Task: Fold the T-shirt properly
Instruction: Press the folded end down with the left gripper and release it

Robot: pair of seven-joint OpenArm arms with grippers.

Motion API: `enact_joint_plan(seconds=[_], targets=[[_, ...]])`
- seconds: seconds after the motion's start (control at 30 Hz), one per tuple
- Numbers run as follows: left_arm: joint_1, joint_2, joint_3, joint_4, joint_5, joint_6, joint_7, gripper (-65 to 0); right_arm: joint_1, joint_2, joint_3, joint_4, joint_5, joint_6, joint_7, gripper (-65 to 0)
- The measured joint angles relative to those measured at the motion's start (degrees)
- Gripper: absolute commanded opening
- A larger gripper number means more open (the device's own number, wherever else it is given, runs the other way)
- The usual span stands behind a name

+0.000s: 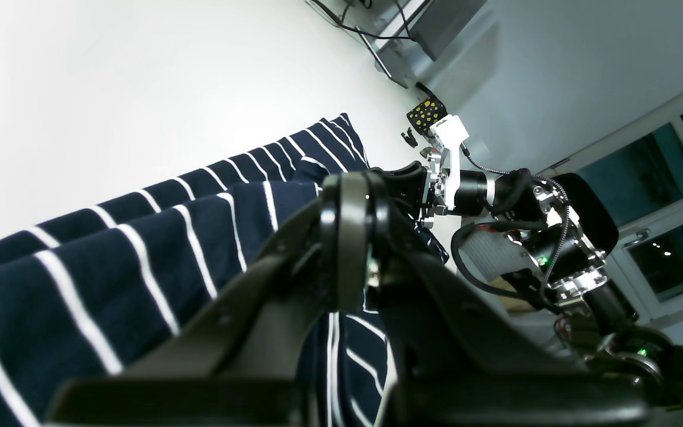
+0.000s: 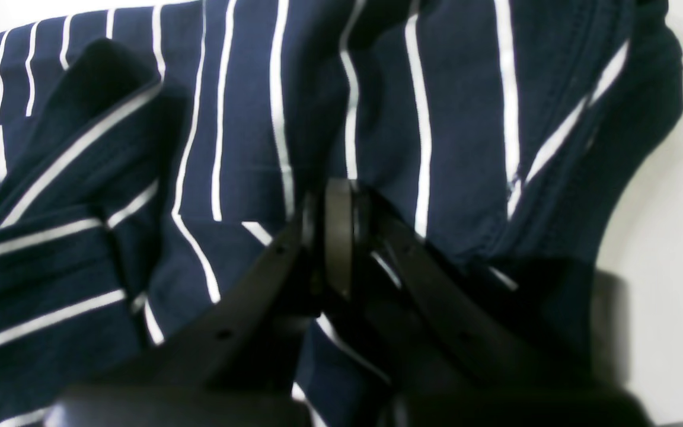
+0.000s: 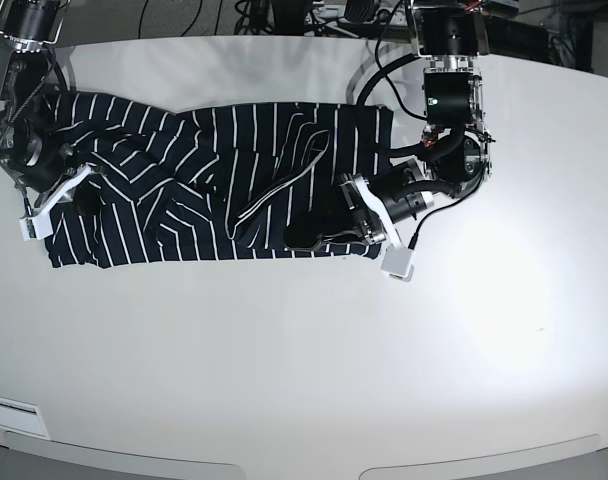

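base view shows the t-shirt (image 3: 204, 190) spread lengthwise across the far half of the white table (image 3: 314, 370), rumpled rather than flat, with a loose flap doubled over near its middle and ridges running through the stripes. the left gripper (image 3: 329, 228) is raised over the shirt's end on that view's right, near the front edge of the cloth, and the right gripper (image 3: 79, 185) is at the opposite end, low against the fabric. left wrist view has the left gripper (image 1: 347, 237) with its jaws drawn together over striped cloth, and it looks to hold none of the t-shirt (image 1: 110, 261), though the pinch point itself is hidden behind the dark fingers. right wrist view shows the right gripper (image 2: 338, 237) likewise closed, with cloth bunched around the tips and a hemmed edge of the t-shirt (image 2: 466, 118) just beside them; it seems to hold a fold of fabric. i judge the shirt to be light, limp and thin: it will sag between the two grips, drag along the table with some friction, and carry its wrinkles into any fold unless it is pulled taut first. nothing about it is fragile, but a shallow pinch could slip or catch only the top layer. the sound places to take hold would be the seamed edges and corners, where the stitching gives the jaws something thicker to bite.
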Motion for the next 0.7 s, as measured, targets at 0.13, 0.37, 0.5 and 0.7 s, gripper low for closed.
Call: enact_joint_plan(seconds=[0.13, 0.37, 0.5, 0.7], targets=[[0.02, -0.13, 0.00, -0.02, -0.02, 0.00, 5.88, -65.0, 0.02, 0.00, 0.00, 0.00, -0.02, 0.00, -0.04, -65.0], [0.70, -0.22, 0.28, 0.00, 7.30, 4.15, 7.72, -65.0, 0.02, 0.00, 0.00, 0.00, 0.00, 0.02, -0.15, -65.0], [0.94, -0.13, 5.84, 0.00, 7.65, 3.48, 7.26, -65.0, 0.04, 0.00, 0.00, 0.02, -0.02, 0.02, -0.15, -65.0], [0.35, 0.17, 15.15, 0.00, 4.98, -1.38, 7.63, -65.0, 0.15, 0.00, 0.00, 0.00, 0.00, 0.22, -0.24, -65.0]])
